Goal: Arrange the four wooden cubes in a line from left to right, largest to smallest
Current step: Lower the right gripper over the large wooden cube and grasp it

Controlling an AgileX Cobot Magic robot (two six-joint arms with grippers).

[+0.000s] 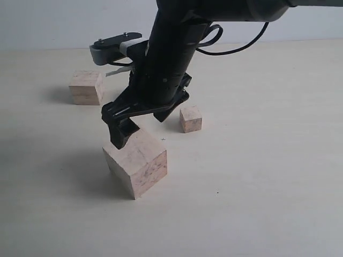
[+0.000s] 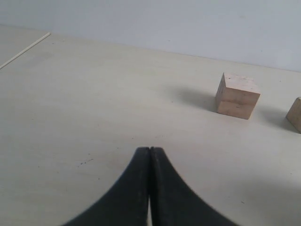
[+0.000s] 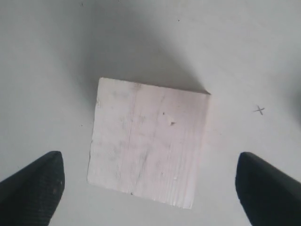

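The largest wooden cube (image 1: 136, 163) sits on the table near the front, turned at an angle. My right gripper (image 1: 140, 126) hovers just above it, open, with a finger out past each side and neither touching the cube (image 3: 148, 141); the right gripper (image 3: 148, 162) holds nothing. A mid-sized cube (image 1: 86, 87) stands at the back left. A small cube (image 1: 191, 119) rests right of the arm. The fourth cube is hidden in the exterior view. My left gripper (image 2: 149, 149) is shut and empty, raised over bare table, with a cube (image 2: 237, 96) and the edge of another cube (image 2: 295, 114) well ahead of it.
The black right arm (image 1: 171, 53) with its cable comes down from the top and blocks the middle back of the pale table (image 1: 268, 187). A table edge (image 2: 23, 49) shows in the left wrist view.
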